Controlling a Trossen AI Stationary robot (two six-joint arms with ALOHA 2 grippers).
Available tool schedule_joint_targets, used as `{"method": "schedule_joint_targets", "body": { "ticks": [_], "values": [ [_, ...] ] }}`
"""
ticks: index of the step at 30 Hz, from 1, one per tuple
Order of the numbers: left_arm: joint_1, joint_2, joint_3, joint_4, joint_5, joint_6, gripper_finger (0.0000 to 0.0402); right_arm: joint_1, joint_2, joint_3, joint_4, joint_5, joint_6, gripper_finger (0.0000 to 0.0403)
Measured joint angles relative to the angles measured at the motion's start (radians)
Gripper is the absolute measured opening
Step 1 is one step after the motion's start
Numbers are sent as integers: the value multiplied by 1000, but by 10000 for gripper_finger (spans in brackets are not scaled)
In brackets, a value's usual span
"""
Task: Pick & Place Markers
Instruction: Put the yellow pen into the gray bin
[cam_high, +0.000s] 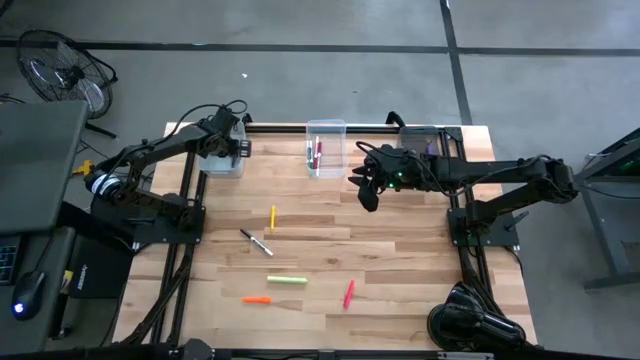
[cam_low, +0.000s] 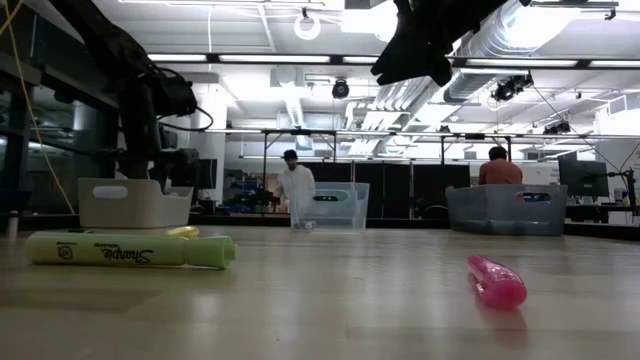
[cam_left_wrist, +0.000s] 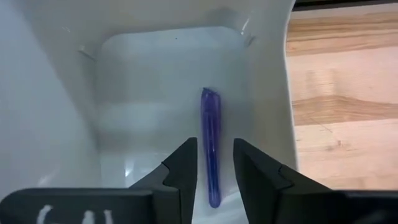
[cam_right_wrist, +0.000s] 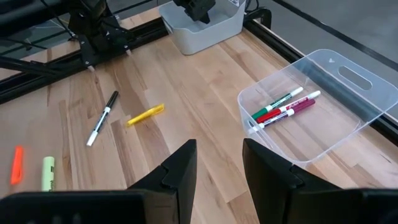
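Observation:
My left gripper (cam_left_wrist: 215, 163) stands open inside the white bin (cam_high: 222, 160) at the table's far left, pointing steeply down. A purple marker (cam_left_wrist: 211, 130) lies flat on the bin's floor, and the fingers stand on either side of its near end. My right gripper (cam_high: 366, 192) hangs open and empty above the table, right of the clear bin (cam_right_wrist: 348, 118). That bin holds red and green markers (cam_right_wrist: 283, 109). On the wood lie a yellow marker (cam_high: 273, 217), a black-and-white one (cam_high: 256, 242), a light green one (cam_high: 286, 280), an orange one (cam_high: 256, 299) and a pink one (cam_high: 349, 293).
A third bin (cam_high: 428, 140) stands at the far right behind my right arm. The arms' black frames (cam_high: 180, 215) run along both sides of the table. The loose markers lie spread over the table's middle and near part. People show in the room beyond.

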Motion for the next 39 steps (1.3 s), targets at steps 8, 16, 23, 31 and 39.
{"method": "schedule_joint_targets", "body": {
  "ticks": [8,16,23,31,39],
  "values": [
    [0,-39,0,-1,69,5,106,0,0,0,0,0,0,119],
    [0,-173,0,-5,108,8,106,0,0,0,0,-8,0,119],
    [-1,-320,0,-9,272,-23,106,0,0,0,0,-8,0,119],
    [-49,-427,0,-10,368,-100,106,0,0,0,0,-8,-1,119],
    [-189,-463,0,-12,368,-172,106,0,0,0,0,-8,-1,119]
  ]
}}
